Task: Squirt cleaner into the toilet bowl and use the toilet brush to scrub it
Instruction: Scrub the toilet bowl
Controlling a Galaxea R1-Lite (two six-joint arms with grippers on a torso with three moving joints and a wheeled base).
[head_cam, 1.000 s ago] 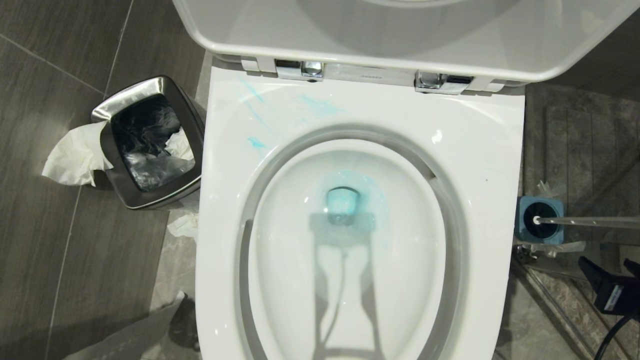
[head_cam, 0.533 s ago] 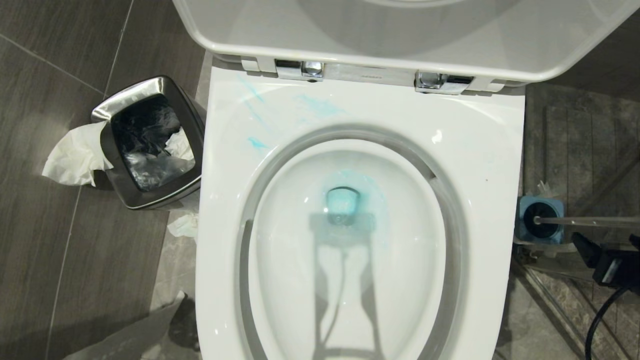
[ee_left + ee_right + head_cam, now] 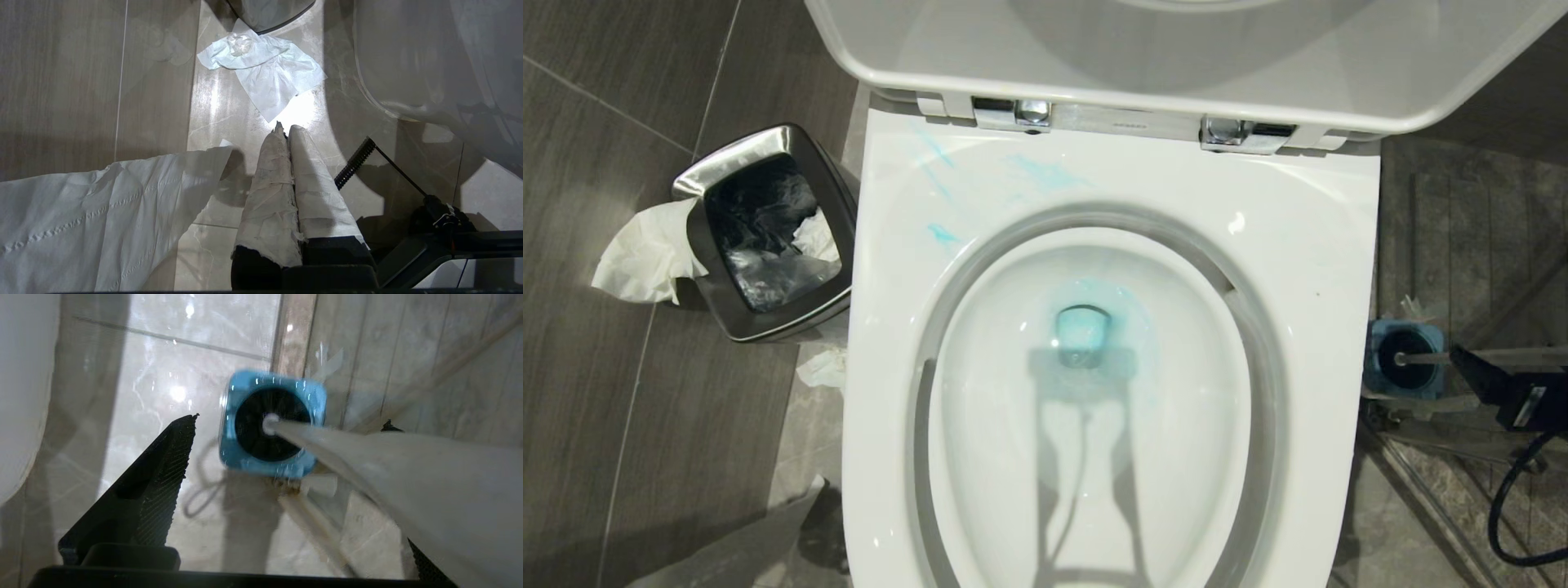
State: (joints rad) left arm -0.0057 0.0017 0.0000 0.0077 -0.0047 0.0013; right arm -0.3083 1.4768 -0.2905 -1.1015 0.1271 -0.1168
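- While the toilet brush (image 3: 1421,358) sits in its blue holder (image 3: 1377,358) on the floor to the right of the toilet bowl (image 3: 1323,245), its whitish handle slants out toward the right edge of the head view.
- The right gripper (image 3: 294,486) is at that handle: in the right wrist view its jaws stand wide apart, one ribbed black finger (image 3: 163,477) clear on one side and the handle running close along the other, not yet clamped.
- The brush's black bristle head (image 3: 255,437) fills the holder's round opening.
- The cleaner (image 3: 1082,327) tints the water at the drain teal, and pale turquoise smears mark the back left of the seat.
- The left gripper (image 3: 284,130) hangs low over the floor tiles, its paper-wrapped jaws pressed together with nothing between them; a crumpled tissue (image 3: 265,69) lies just beyond.
- A steel waste bin (image 3: 768,233) with tissue over its rim stands left of the bowl.
- A small mark between the chrome hinges is too small to read.
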